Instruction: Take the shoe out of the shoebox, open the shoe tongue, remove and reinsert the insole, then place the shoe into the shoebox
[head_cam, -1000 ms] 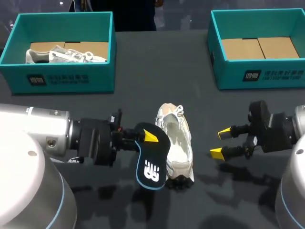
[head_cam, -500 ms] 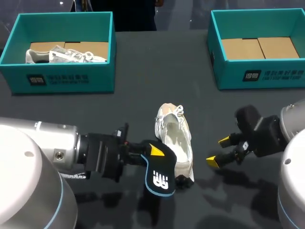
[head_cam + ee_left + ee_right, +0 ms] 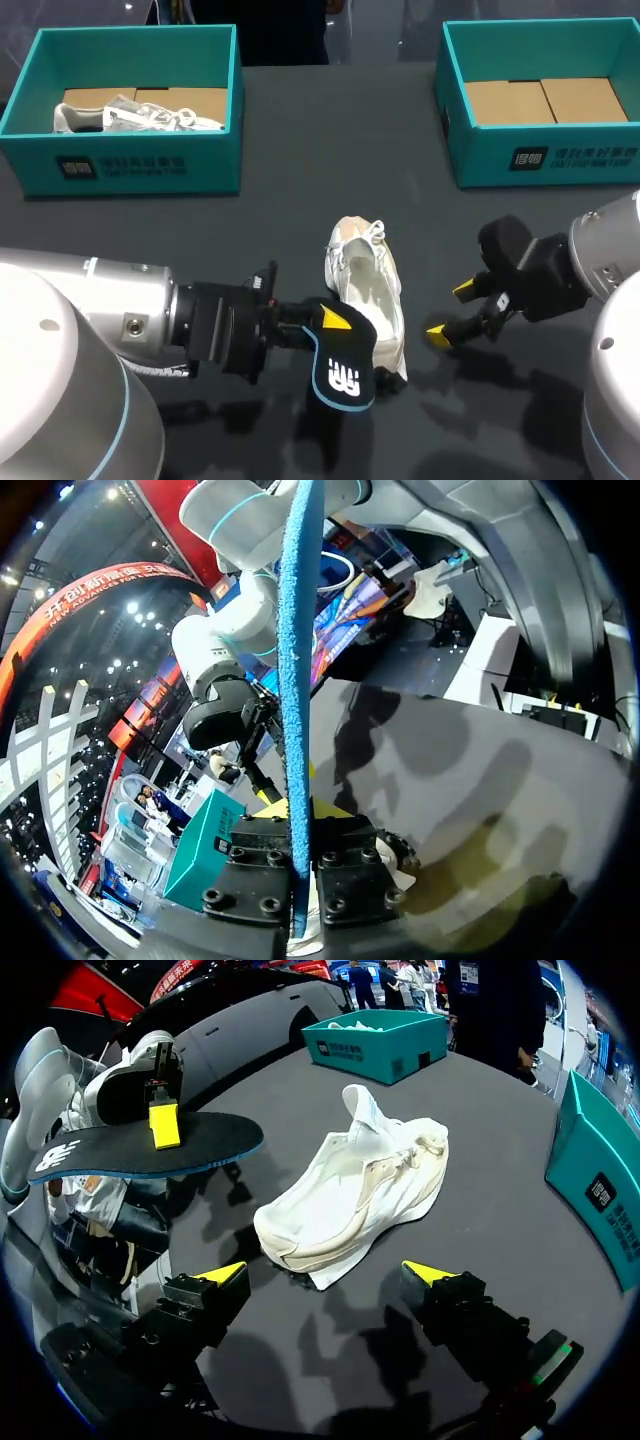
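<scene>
My left gripper [image 3: 335, 322] pinches the black insole [image 3: 343, 372] at lower centre, just left of the white sneaker [image 3: 368, 290]. The sneaker's long axis runs up-down in frame. My right gripper [image 3: 452, 311] is spread, just right of it.

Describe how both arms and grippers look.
Left arm and right arm: thick silver-grey cylinders with thin blue joint rings. Left gripper and right gripper: black blocky bodies with bolted black fingers and bright yellow wedge tips.

The shoe [image 3: 370, 290] is cream-white, the insole [image 3: 345, 375] black with a blue rim and white logo, the shoeboxes [image 3: 150, 165] teal, the tabletop [image 3: 330, 130] dark grey.
</scene>
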Action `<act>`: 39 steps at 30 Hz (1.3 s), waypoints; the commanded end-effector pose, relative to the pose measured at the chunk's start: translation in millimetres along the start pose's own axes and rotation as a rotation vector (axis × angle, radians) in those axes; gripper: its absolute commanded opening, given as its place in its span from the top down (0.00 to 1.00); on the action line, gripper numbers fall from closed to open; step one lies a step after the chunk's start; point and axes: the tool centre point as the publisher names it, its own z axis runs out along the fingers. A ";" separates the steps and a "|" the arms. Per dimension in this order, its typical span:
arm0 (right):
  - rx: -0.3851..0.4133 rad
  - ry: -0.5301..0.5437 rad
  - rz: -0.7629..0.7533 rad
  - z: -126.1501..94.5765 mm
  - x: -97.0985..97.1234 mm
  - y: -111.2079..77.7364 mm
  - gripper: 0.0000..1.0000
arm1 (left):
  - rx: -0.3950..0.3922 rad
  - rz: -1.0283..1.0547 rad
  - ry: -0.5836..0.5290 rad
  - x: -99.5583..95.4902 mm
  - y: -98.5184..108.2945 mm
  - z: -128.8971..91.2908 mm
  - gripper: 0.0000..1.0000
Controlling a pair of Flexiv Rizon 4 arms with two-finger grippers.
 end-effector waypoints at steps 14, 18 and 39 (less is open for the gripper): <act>0.131 -0.172 -0.201 25.6 -15.7 -3.0 0.00 | 0.000 -0.035 -0.020 7.6 12.2 14.1 1.00; 0.145 -0.175 -0.197 28.7 -26.4 -9.2 0.00 | 0.007 -0.042 -0.026 5.4 12.7 14.3 1.00; 0.193 -0.155 -0.189 53.4 -34.1 -20.6 0.00 | 0.075 -0.184 -0.020 -9.1 19.0 22.0 1.00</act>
